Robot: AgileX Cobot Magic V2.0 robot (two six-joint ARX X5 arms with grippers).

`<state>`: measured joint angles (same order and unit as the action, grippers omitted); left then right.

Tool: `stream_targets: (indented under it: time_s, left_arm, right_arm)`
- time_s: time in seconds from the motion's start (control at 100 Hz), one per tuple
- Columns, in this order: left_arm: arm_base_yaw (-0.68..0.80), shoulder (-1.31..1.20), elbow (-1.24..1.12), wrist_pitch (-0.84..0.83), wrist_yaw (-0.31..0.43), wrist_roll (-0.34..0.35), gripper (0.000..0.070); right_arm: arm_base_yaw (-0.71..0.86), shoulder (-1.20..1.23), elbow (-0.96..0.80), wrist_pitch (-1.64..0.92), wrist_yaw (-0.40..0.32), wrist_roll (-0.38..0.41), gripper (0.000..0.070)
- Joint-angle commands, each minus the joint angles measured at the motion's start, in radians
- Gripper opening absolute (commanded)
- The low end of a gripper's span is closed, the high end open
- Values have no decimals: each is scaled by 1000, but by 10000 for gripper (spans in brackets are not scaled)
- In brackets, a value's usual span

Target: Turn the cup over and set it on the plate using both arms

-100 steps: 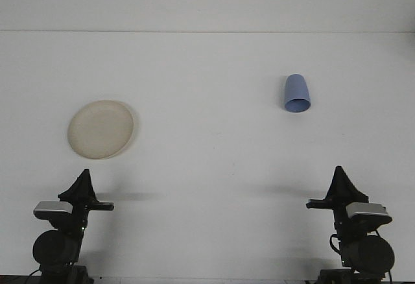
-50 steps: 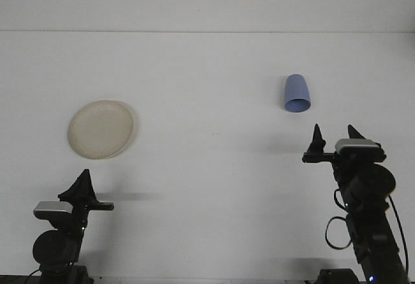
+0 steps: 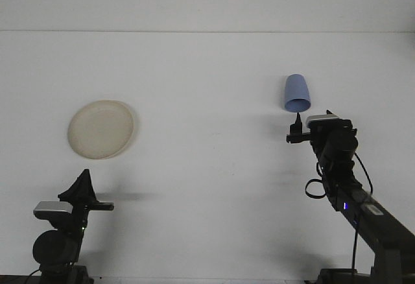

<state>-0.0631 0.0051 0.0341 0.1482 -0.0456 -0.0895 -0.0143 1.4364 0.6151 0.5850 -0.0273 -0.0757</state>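
Two arms in our view: right end effector (image 3: pixel 312 119) fingers apart, just short of blue plastic cup (image 3: pixel 297 93) lying on its side on white table (image 3: pixel 207 167). Left end effector (image 3: pixel 83 187) parked, closed. We risk nudging cup. Round beige plate (image 3: pixel 101 128) far left.

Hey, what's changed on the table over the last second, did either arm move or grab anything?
The right arm has stretched forward from its rest pose, and its claw now sits just below the sideways-lying blue cup, open, with nothing taken hold of yet. The cup has not shifted. The plate lies where it was, and the left claw has stayed parked at the near edge.
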Motion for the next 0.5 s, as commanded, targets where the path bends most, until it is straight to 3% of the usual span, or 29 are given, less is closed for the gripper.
stream_targets:
  time_s: [0.0, 0.37, 0.49]
  left_arm:
    - [-2, -1, -19, 10, 5, -2, 14]
    - [-2, -1, -19, 10, 5, -2, 14]
    - [-2, -1, -19, 10, 5, -2, 14]
  right_arm:
    - [-13, 78, 28, 60, 2, -32, 570]
    - [-61, 414, 275, 73, -12, -83, 570]
    - [-65, 486, 344, 73, -46, -83, 570]
